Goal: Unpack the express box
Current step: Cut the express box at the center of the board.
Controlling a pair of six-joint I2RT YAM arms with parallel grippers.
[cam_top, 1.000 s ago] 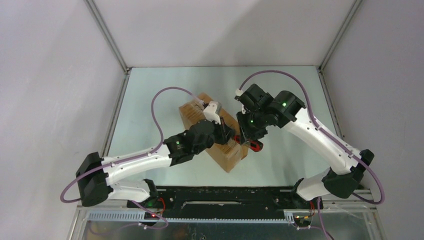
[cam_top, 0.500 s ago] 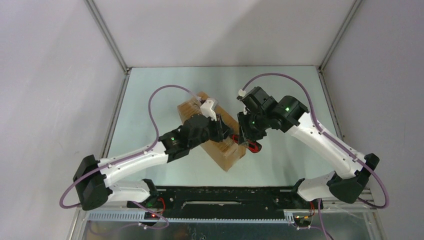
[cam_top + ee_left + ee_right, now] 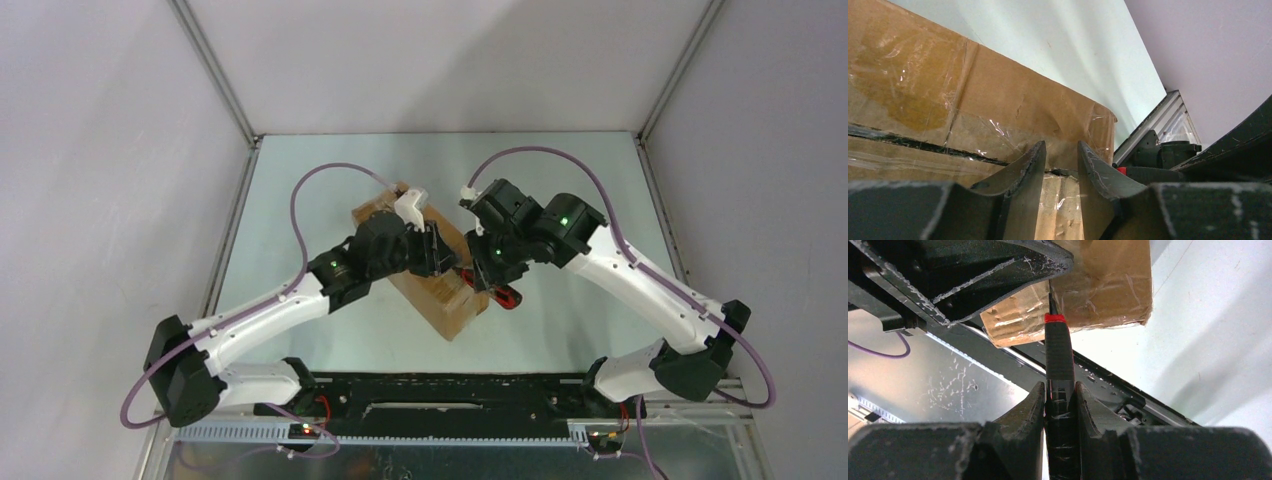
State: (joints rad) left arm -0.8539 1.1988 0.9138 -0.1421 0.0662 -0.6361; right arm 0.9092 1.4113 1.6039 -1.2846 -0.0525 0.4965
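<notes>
Left end effector [image 3: 1060, 148] widened, blocking tool [image 3: 1059, 355] at box [image 3: 1023, 105].

A robotics lab test cell, seen from above. A pale green table [image 3: 330, 180] is boxed in by plain pale walls [image 3: 100, 150] joined along bare aluminium frame bars [image 3: 215, 75]. Two white and black robot arms, the left arm [image 3: 260, 320] and the right arm [image 3: 640, 285], are bolted to a black mounting rail [image 3: 520, 385] at the near edge. Purple cables [image 3: 294, 210] loop from their joints, and small green status lights [image 3: 563, 211] glow on them. A scratched metal shelf [image 3: 450, 460] runs in front of the rail.
</notes>
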